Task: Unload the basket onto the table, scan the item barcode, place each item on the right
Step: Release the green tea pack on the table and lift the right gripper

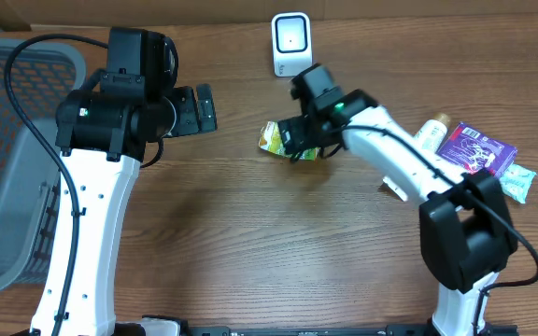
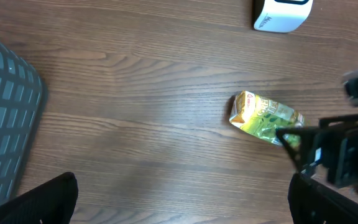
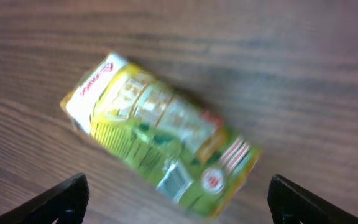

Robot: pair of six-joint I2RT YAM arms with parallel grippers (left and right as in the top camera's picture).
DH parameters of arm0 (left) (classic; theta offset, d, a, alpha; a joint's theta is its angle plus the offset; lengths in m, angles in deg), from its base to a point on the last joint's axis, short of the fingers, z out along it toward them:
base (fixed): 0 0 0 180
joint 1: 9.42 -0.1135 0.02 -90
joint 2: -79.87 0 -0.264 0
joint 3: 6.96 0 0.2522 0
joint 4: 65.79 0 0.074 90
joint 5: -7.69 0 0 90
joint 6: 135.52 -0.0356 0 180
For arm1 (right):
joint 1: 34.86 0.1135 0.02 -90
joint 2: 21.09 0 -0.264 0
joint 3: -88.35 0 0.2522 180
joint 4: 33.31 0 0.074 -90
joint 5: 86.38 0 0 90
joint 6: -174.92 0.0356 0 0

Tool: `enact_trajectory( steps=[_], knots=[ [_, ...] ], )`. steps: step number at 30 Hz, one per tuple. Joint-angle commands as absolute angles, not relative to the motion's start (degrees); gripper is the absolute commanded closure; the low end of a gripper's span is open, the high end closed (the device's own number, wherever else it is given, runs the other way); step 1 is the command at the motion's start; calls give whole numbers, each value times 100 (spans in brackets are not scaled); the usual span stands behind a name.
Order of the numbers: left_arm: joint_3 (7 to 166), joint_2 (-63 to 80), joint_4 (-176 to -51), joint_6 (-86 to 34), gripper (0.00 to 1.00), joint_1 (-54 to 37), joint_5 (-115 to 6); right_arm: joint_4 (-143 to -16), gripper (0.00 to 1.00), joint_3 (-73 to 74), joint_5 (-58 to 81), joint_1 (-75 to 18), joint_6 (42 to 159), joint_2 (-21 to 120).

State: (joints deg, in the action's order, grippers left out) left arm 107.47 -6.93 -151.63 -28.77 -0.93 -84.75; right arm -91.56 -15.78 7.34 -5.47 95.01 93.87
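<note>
1. The yellow-green packet [image 1: 274,139] lies flat on the wooden table [image 1: 250,252], just above the middle of the overhead frame. In the right wrist view it lies slantwise across the centre, and its print is too blurred to read.
2. The right gripper [image 1: 300,142] hangs over the packet's right end with its jaws spread wide. Its fingers [image 3: 67,198] show in the two lower corners of the wrist view, and the packet lies between them, touching neither.
3. A white scanner [image 1: 290,43] stands at the top centre of the overhead frame, above the packet and apart from it.
4. The left gripper [image 1: 205,109] sits left of the packet and apart from it, with its jaws wide open and nothing held.
5. A grey basket [image 1: 7,159] fills the left edge of the overhead frame.
6. Near the right edge, a purple pack [image 1: 474,147], a small bottle [image 1: 430,133] and a pale wrapped item [image 1: 517,183] lie close together.
</note>
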Motion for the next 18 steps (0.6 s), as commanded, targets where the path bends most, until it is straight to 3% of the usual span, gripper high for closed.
enact_trajectory(
  steps=[1, 8, 18],
  knots=[
    [10847, -715, -15156, -2837, 0, -115, -8549, -8946, 7, -1656, 1285, -696, 8823, 9421],
    [10847, -715, -15156, -2837, 1, -115, -8549, -8625, 2, -1650, 1534, -962, 7542, 9450],
    [10847, -715, -15156, -2840, 0, -115, -8549, -8138, 3, -1650, 2092, -1253, 7350, 10031]
  ],
)
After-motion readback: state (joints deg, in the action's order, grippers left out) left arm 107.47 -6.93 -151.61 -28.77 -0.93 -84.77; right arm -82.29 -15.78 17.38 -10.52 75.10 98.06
